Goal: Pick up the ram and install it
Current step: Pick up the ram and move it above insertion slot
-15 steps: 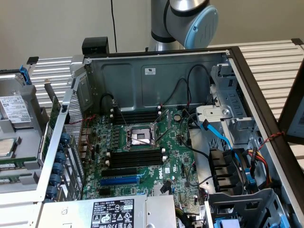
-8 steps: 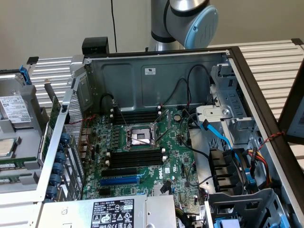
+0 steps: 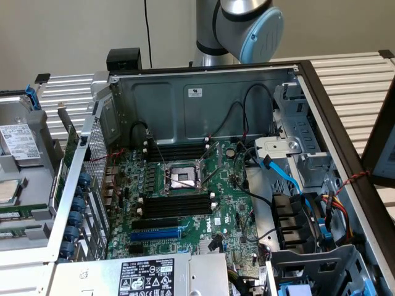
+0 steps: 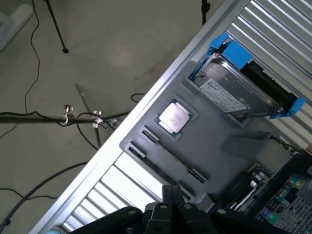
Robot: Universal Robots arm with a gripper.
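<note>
The ram [image 4: 165, 161] is seen lying lengthwise along the gray tray's [image 4: 219, 151] edge, just ahead of the empty, closed gripper [image 4: 170, 194], the tray being set at the exterior view's nine o'clock from the open computer case [image 3: 185, 117].

Soft even light, glare on slatted tabletop [image 4: 126, 186], shaded computer case [image 3: 179, 120]

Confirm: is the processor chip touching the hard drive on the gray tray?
Apart. The wrist view shows bare gray tray between the processor chip and the hard drive in its blue caddy.
</note>
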